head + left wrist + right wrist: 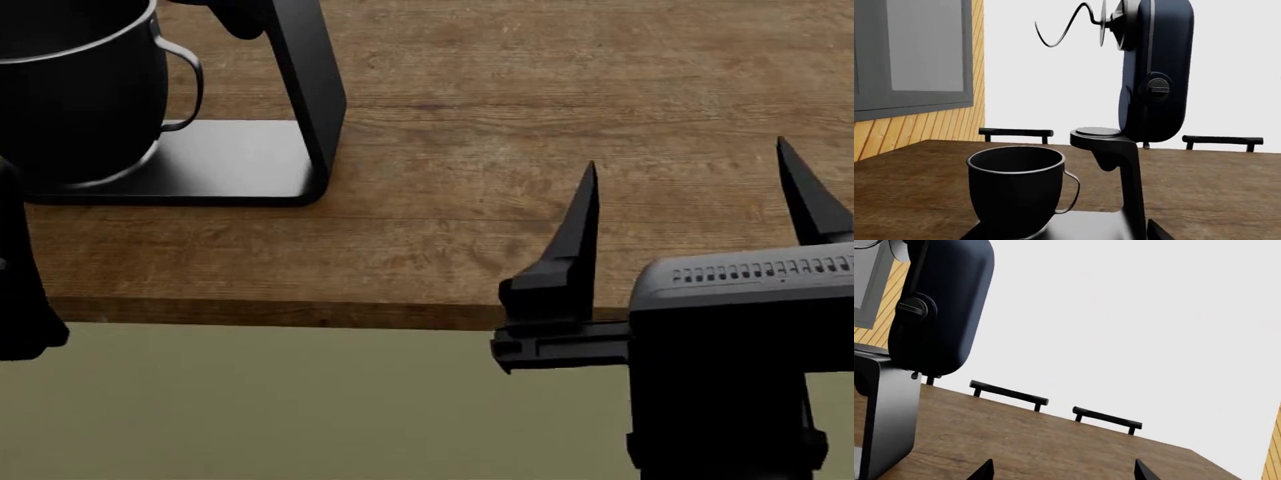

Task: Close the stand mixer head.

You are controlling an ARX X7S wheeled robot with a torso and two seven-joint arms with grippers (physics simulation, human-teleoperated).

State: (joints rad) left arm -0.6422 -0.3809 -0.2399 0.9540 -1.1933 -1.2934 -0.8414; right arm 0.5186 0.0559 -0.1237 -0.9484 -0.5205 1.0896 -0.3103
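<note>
Left wrist view: bulky matte-black stand mixer head (1154,75) tilted upright above dark steel-rimmed bowl (1016,187) on wooden counter (561,200). Right tool (687,230) spread open, empty, well apart. Left tool's state: cannot tell. Approach step; next, reach head, press down.

The right gripper (687,205) hovers over the worktop's near edge with its pointed fingers (577,240) spread wide apart, while the left arm (20,290) shows only as a dark shape at the near-left edge.
</note>
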